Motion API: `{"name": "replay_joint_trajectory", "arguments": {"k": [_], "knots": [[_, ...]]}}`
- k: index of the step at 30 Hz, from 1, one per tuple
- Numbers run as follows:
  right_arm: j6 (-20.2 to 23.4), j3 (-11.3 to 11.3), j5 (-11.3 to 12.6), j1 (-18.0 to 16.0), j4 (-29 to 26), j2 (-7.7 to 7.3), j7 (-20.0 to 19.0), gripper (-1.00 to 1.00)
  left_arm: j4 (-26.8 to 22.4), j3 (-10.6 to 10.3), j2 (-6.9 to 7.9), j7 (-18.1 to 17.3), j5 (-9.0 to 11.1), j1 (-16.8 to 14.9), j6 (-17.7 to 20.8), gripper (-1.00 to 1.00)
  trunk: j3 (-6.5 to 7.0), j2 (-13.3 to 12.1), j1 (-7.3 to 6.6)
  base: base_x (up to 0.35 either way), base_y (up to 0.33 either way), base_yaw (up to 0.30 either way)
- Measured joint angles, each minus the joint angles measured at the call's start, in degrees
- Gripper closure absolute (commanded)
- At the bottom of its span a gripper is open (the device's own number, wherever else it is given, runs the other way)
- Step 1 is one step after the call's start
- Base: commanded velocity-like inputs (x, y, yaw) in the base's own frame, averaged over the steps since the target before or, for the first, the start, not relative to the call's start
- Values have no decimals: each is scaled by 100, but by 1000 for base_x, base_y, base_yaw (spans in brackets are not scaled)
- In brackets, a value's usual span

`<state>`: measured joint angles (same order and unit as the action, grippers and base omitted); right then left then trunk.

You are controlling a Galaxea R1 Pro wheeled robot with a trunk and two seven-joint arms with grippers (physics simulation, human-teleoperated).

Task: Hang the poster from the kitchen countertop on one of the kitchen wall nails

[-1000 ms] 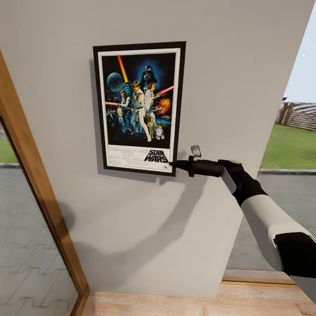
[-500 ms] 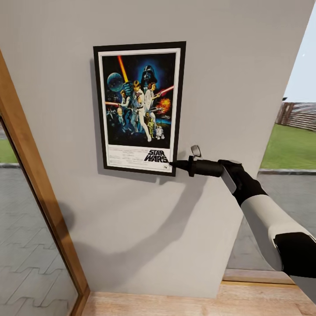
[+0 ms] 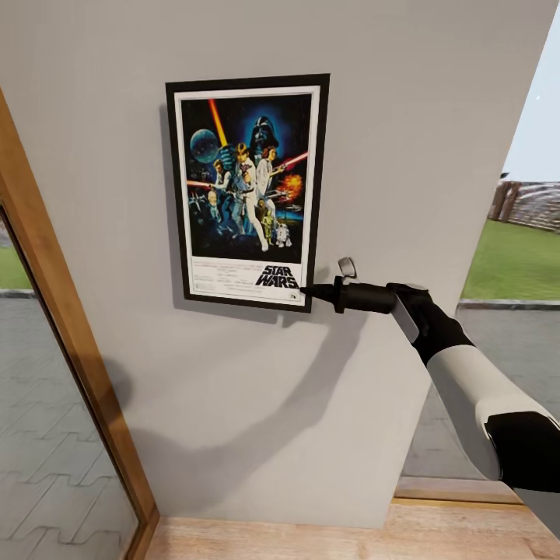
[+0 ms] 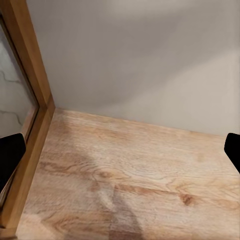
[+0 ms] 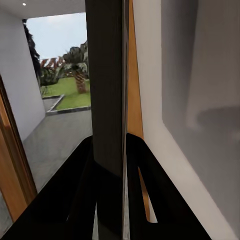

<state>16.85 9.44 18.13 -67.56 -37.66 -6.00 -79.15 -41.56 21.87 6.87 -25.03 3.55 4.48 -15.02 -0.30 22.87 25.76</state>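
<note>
The poster (image 3: 247, 190), black-framed with a white border and dark blue Star Wars artwork, hangs upright and flat against the grey wall (image 3: 272, 404). My right gripper (image 3: 307, 293) is shut on its lower right corner. In the right wrist view the poster (image 5: 107, 90) runs edge-on between the black fingers (image 5: 75, 190). In the left wrist view my left gripper (image 4: 121, 152) is open over the wooden floor (image 4: 130, 175), with its fingertips (image 4: 10, 155) far apart. The kitchen countertop is out of view, and any nail is hidden behind the poster.
A wooden-framed glass panel (image 3: 62, 327) slants down the left side of the wall. To the right of the wall an opening shows a lawn (image 3: 513, 264) and paving outside. Light wood floor (image 3: 311, 537) lies at the wall's foot.
</note>
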Motion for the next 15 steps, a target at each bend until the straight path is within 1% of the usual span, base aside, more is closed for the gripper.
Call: {"name": "replay_joint_trajectory", "arguments": {"k": [15], "knots": [[2,0,1,0,3,2,8,100,0,0,0,-3,1,0,0,-100,0,0,0,0,0,0]]}}
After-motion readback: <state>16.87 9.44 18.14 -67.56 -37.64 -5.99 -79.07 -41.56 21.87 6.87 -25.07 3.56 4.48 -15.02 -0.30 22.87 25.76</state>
